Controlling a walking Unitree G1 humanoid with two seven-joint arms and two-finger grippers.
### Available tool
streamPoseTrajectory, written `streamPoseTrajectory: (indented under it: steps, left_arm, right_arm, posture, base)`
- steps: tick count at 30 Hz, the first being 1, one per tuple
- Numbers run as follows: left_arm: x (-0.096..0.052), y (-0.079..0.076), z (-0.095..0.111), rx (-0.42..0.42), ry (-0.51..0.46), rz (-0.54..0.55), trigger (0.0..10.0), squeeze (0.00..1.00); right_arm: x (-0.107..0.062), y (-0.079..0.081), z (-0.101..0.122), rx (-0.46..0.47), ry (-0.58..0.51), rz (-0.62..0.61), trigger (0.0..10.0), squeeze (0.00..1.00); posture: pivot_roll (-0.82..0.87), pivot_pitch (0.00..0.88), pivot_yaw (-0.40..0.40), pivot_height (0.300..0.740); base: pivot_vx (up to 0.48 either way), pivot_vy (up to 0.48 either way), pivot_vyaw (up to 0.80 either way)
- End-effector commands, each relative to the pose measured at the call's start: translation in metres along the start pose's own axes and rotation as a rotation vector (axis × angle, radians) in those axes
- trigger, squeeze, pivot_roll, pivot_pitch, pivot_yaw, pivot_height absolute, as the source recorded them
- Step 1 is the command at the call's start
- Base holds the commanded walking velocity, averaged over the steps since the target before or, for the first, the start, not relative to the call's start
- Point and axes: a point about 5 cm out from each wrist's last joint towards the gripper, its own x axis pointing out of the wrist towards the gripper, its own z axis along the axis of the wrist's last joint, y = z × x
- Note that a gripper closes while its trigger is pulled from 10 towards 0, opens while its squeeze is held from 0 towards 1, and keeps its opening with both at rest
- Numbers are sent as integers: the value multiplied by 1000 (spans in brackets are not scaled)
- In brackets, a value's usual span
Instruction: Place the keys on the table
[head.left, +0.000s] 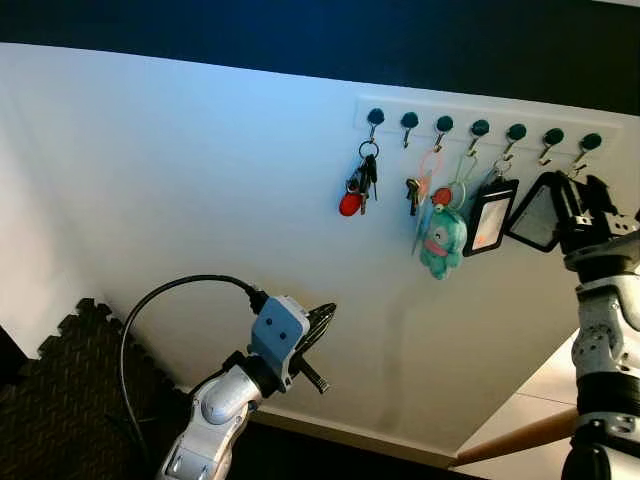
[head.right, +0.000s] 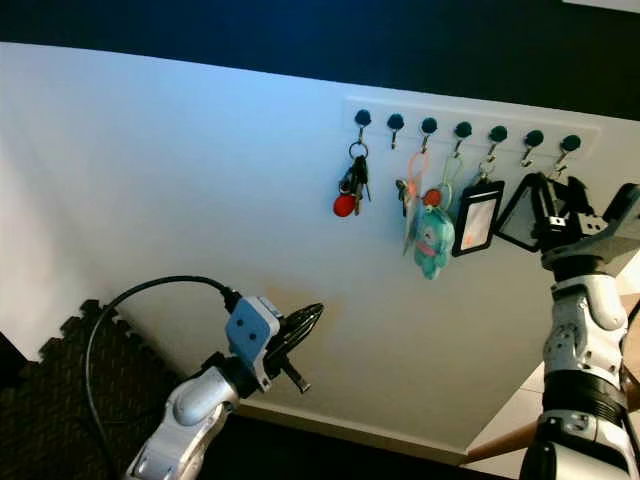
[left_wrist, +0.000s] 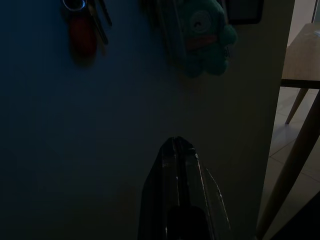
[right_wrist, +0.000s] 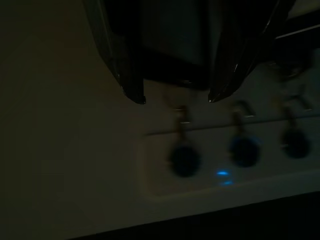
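A white wall (head.left: 180, 200) carries a white hook rail (head.left: 480, 118) with a row of dark round pegs. The keys (head.left: 362, 182) hang from the leftmost peg, bearing a red fob at the bottom of the bunch. On the next pegs hang a second small bunch of keys (head.left: 413, 192), a teal plush charm (head.left: 443, 242) on a pale green loop, and a black card holder (head.left: 490, 217). A second card holder (head.left: 535, 213) hangs further along, toward the right end of the rail. The right gripper (head.left: 570, 205) is raised to the rail at this second card holder; its jaws are spread, one on each side of the holder (the right wrist view shows the dark holder between the two fingers (right_wrist: 125, 65), with the pegs beyond). Whether the fingers touch the holder cannot be told. The left gripper (head.left: 318, 322) is held low before the wall, well below the keys and apart from them, with its jaws pressed together; a black cable (head.left: 150, 305) loops from its wrist. A dark foam floor mat (head.left: 60, 370) lies at the lower left. The edge and leg of a wooden counter (left_wrist: 300, 60) appear beyond the end of the wall.
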Motion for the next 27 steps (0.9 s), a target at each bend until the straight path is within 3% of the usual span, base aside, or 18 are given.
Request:
streamPoseTrajectory:
  steps: [1, 10, 12, 13, 15, 16, 20, 26, 27]
  left_arm:
    - [0, -3, 1, 2, 4, -16, 10000, 0]
    - [-1, -3, 0, -1, 10, -12, 10000, 0]
    - [-2, -2, 0, -7, 9, -6, 10000, 0]
    - [-2, -1, 0, -12, 7, 1, 10000, 0]
    - [-2, -1, 0, -18, 6, 4, 10000, 0]
    - [-2, -1, 0, -18, 6, 4, 10000, 0]
    - [-3, -1, -1, -34, 6, 3, 10000, 0]
    - [-7, 6, -1, -48, 2, 49, 10000, 0]
    - [-10, 11, -2, -58, 8, 87, 10000, 0]
  right_arm:
    - [1, -4, 3, -10, -9, -22, 10000, 0]
    - [3, 4, 3, 11, -19, 23, 10000, 0]
    - [3, 11, 3, 53, -19, 81, 10000, 0]
    - [2, 20, 1, 113, -4, 172, 10000, 0]
    - [-7, 37, -6, 229, 49, 338, 10000, 0]
    - [-7, 37, -6, 229, 49, 338, 10000, 0]
    - [-33, 52, -16, 362, 143, 518, 10000, 0]
    - [-56, 62, -23, 429, 238, 650, 10000, 0]
    - [-69, 67, -30, 430, 317, 715, 10000, 0]
  posture:
    - [82, 71, -64, 740]
    - [83, 77, -67, 740]
    - [83, 77, -67, 740]
    - [83, 77, -67, 740]
    - [79, 78, -67, 740]
    - [79, 78, -67, 740]
    - [77, 79, -65, 740]
    - [75, 78, -60, 740]
    - [73, 78, -58, 740]
  base:
    - [0, 0, 0]
    - [0, 0, 0]
    - [0, 0, 0]
    - [0, 0, 0]
    - [0, 0, 0]
    - [0, 0, 0]
    - [0, 0, 0]
    - [0, 0, 0]
    - [0, 0, 0]
